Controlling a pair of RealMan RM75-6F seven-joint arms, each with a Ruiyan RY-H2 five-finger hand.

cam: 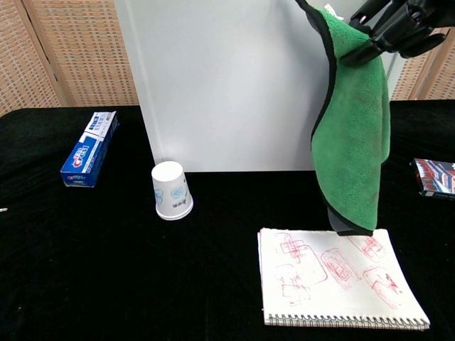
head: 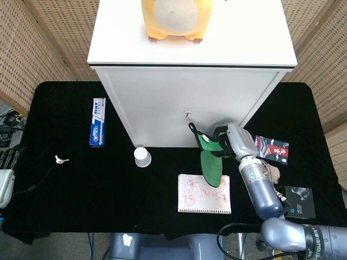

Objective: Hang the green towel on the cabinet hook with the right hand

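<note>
— Green towel [cam: 352, 135] is up off the table, dangling from the right hand [head: 234, 142], which has its fingers clamped on the top edge. See it?

— I see it. Long axis is straight down, top corner pinched high against the white cabinet [head: 190, 38] front, bottom hem hanging just above the spiral notebook [cam: 341, 278].

— And the cabinet hook [head: 187, 114]? That's the whole game here.

— Small metal peg on the cabinet face. From the head view it sits up and to the robot's left of the hand, near the towel's black loop [head: 192, 130], which pokes out on that same side. Loop and hook are close but apart; nothing is caught yet, as far as I can tell.

— So the loop leads, the hand trails behind it.

— Right, the loop sits between hand and hook, which I'd say is the order you want. My guess: it needs to go up and leftward, toward the cabinet face.

— Left hand [head: 5, 181] in this at all?

— Parked at the far table edge, well apart, holding nothing; whether its fingers are apart or together I can't tell. Right hand is far nearer.

— Paper cup [cam: 171, 190] and toothpaste box [cam: 88, 150] in the way?

— No, both well to the left.
</note>
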